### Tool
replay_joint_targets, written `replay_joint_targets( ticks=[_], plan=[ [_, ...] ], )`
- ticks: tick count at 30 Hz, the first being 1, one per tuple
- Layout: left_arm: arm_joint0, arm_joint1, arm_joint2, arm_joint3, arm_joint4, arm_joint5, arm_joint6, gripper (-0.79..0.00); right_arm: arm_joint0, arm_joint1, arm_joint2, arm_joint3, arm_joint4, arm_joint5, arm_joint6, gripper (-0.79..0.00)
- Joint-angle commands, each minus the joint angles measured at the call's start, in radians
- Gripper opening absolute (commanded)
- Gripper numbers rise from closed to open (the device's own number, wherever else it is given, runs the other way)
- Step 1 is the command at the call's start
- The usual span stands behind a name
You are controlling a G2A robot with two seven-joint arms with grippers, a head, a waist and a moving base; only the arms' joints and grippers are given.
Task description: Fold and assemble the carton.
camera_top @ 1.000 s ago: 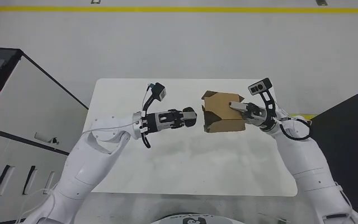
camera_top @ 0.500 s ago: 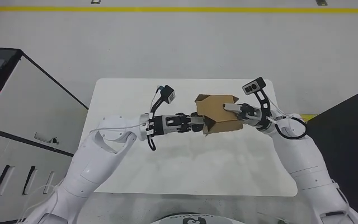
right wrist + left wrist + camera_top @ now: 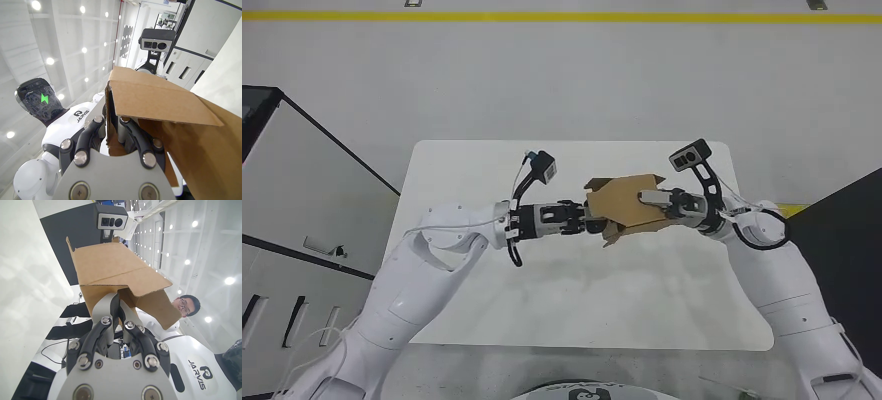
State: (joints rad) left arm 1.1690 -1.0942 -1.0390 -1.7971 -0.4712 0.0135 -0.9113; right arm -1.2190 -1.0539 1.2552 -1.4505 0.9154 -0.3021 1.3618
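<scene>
At left, shows the left gripper (image 3: 117, 300) closed, its fingers (image 3: 102, 308) pressed pad to pad with no card between them. Puts the tips against the left end of the carton (image 3: 627, 200), on the wall just under a loose flap. Has that flap jutting out past the fingertips and to one side, with a second brown panel slanting away behind it. Cannot tell how hard the tips bear on the card.

In the middle, has the carton lying on its side over the white table (image 3: 542, 300), stretched between the two sets of fingers. Has one end touching the closed left tips and the other end caught by the right ones.

At right, shows the right gripper (image 3: 111, 118) closed down on a carton wall. Has the raw card edge sandwiched between the two fingers (image 3: 122, 124), one on each face. Has an open flap reaching out over the fingertips and the rest of the box running away from them.
</scene>
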Motion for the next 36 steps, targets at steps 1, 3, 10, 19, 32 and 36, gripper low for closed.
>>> replay_joint_targets(
  ticks=[1, 3, 10, 19, 32, 36],
  plan=[
    [-0.001, -0.001, 0.003, 0.000, 0.000, 0.000, 0.001, -0.785, 0.001, -0.001, -0.002, -0.001, -0.006, 0.000, -0.003, -0.785],
    [-0.003, -0.002, 0.006, 0.000, 0.001, 0.000, 0.001, -0.785, 0.001, -0.002, -0.005, -0.003, -0.012, 0.003, -0.005, -0.785],
    [-0.008, -0.006, 0.019, 0.001, 0.005, 0.000, 0.001, -0.785, -0.001, -0.006, -0.014, -0.007, -0.026, 0.012, -0.009, -0.785],
    [0.005, 0.000, -0.027, -0.016, 0.010, -0.003, 0.015, -0.785, -0.013, -0.006, 0.015, 0.010, -0.008, 0.010, -0.017, -0.785],
    [0.040, 0.012, -0.092, -0.037, 0.018, 0.002, 0.012, -0.785, -0.020, -0.010, 0.041, 0.026, 0.042, 0.013, -0.012, -0.785],
    [0.050, 0.014, -0.102, -0.042, 0.019, 0.003, 0.013, -0.785, -0.023, -0.011, 0.051, 0.024, 0.019, 0.016, -0.053, -0.785]
  ],
)
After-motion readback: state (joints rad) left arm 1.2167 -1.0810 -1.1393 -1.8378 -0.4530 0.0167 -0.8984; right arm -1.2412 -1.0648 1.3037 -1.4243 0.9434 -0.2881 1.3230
